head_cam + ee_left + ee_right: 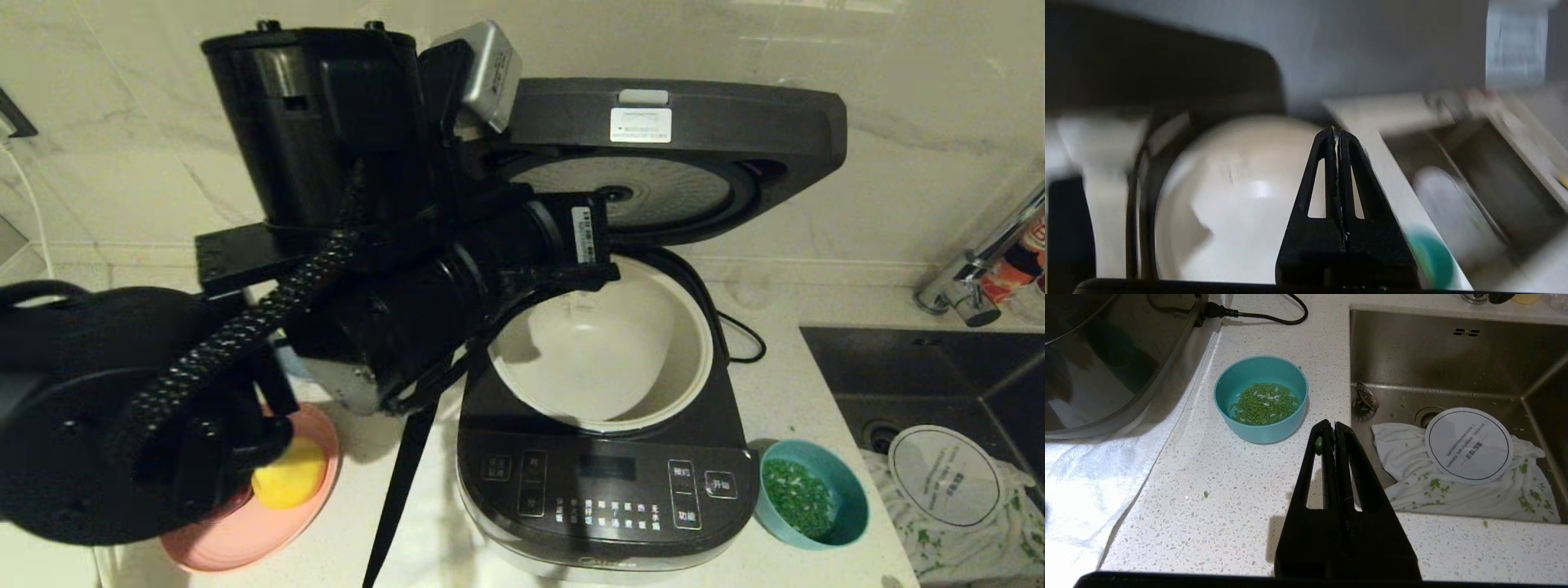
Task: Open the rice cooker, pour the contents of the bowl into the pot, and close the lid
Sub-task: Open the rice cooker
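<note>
The rice cooker [604,490] stands in the middle of the white speckled surface [1241,506] with its lid [694,155] swung up at the far side, the dimpled silver disc underneath facing forward. The white pot [604,351] sits open inside it and looks bare. The left arm reaches across from the left, high over the cooker's left side; its end effector [1336,139] hangs over the pot with its fingers pressed together, pinching nothing. The teal bowl [812,502] rests on the surface just to the right of the cooker's near corner, holding the chopped green contents [1265,403]. The right end effector [1334,430] hovers on the near side of the bowl, fingers pressed together. Further right is a sink [1453,355] with a white cloth [1453,490] and a round white disc [1469,445].
</note>
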Controlling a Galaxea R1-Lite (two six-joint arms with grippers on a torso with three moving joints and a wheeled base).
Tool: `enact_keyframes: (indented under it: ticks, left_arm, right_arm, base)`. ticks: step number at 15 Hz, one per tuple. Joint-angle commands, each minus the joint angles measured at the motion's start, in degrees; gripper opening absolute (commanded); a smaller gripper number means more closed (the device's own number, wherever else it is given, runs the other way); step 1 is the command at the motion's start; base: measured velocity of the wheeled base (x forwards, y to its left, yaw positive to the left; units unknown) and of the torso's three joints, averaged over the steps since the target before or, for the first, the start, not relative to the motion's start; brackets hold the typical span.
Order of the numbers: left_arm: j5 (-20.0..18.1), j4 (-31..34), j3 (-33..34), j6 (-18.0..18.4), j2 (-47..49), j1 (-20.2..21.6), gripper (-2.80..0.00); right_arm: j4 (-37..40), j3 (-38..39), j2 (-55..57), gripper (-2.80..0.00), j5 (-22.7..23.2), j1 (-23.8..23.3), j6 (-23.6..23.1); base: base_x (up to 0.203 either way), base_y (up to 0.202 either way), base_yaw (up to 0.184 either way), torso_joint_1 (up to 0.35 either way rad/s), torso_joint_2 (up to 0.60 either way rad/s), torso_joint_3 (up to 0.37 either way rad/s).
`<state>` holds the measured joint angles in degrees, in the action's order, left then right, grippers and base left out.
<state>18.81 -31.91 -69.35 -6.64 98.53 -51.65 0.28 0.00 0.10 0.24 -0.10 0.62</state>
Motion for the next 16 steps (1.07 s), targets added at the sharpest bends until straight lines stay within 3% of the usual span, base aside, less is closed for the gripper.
enact_keyframes:
  ticks: [1,4,11,16]
  left_arm:
    - [2.06,-6.87,-2.34,3.55,6.19,0.08,-2.8]
    - [3.24,-10.75,-5.16,6.46,9.47,2.06,-2.8]
    - [2.55,-11.21,-17.5,6.56,16.93,7.2,-2.8]
    - [2.29,-11.32,-17.51,6.22,15.98,7.53,-2.8]
  right_arm:
    - [-0.02,0.0,-0.01,-2.8,0.02,0.01,-0.01]
    - [-0.02,0.0,-0.01,-2.8,0.02,0.01,-0.01]
    - [-0.02,0.0,-0.01,-2.8,0.02,0.01,-0.01]
    - [-0.02,0.0,-0.01,-2.8,0.02,0.01,-0.01]
  base:
    - [0.0,0.0,0.0,0.0,0.0,0.0]
    - [0.0,0.0,0.0,0.0,0.0,0.0]
    - [0.0,0.0,0.0,0.0,0.0,0.0]
    - [0.0,0.0,0.0,0.0,0.0,0.0]
